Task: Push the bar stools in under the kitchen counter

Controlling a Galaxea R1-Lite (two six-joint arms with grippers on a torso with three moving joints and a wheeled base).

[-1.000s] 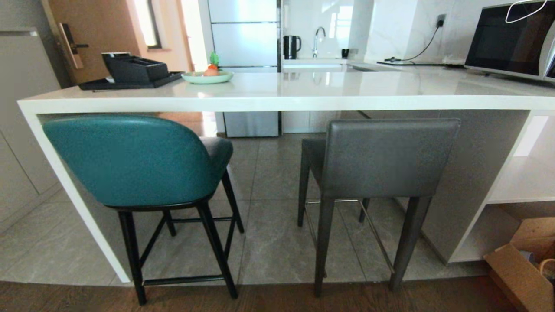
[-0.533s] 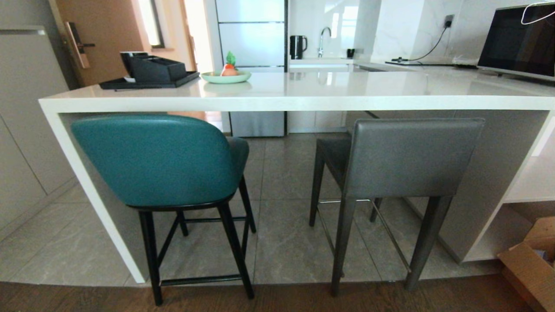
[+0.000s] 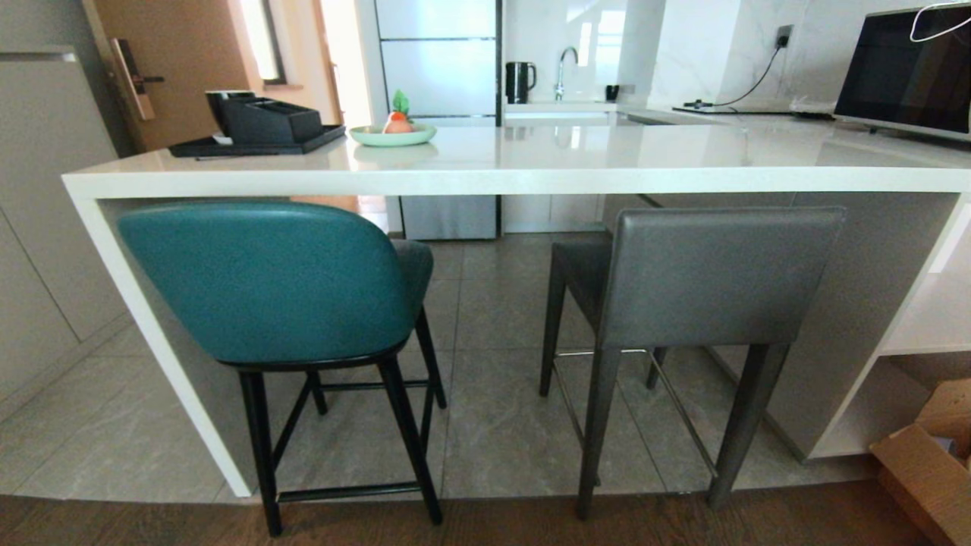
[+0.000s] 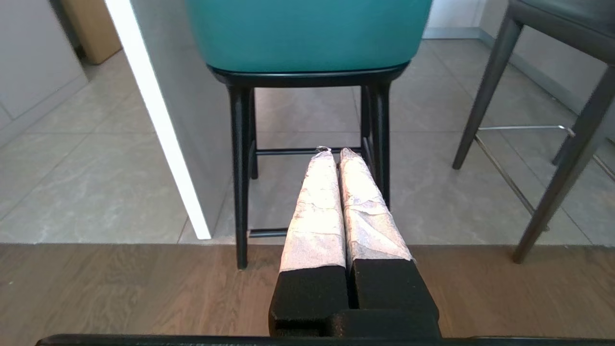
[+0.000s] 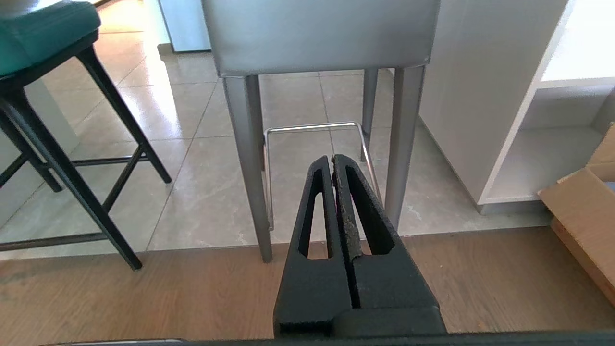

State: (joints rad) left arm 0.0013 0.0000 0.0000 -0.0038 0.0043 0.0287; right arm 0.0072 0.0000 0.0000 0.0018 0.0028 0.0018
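Two bar stools stand side by side at the kitchen counter [image 3: 531, 178], seats partly under its white slab. The teal stool [image 3: 262, 280] with thin black legs is on the left, close to the white side panel [image 3: 155, 341]. The squared grey stool [image 3: 717, 277] with grey metal legs is on the right. Neither arm shows in the head view. My left gripper [image 4: 334, 153] is shut and empty, held low behind the teal stool [image 4: 307, 33], apart from it. My right gripper [image 5: 333, 158] is shut and empty, behind the grey stool [image 5: 319, 33], apart from its legs.
On the counter sit a black tray with boxes [image 3: 254, 129], a green plate with a toy carrot [image 3: 392, 133] and a microwave [image 3: 906, 76]. An open cardboard box [image 3: 929, 462] lies on the floor at the right, beside white shelving [image 3: 922, 326]. Tile meets wood flooring at the stools' rear legs.
The whole head view shifted right between one second and half a second ago, then very slightly left; the camera moved. The stools keep their places at the counter.
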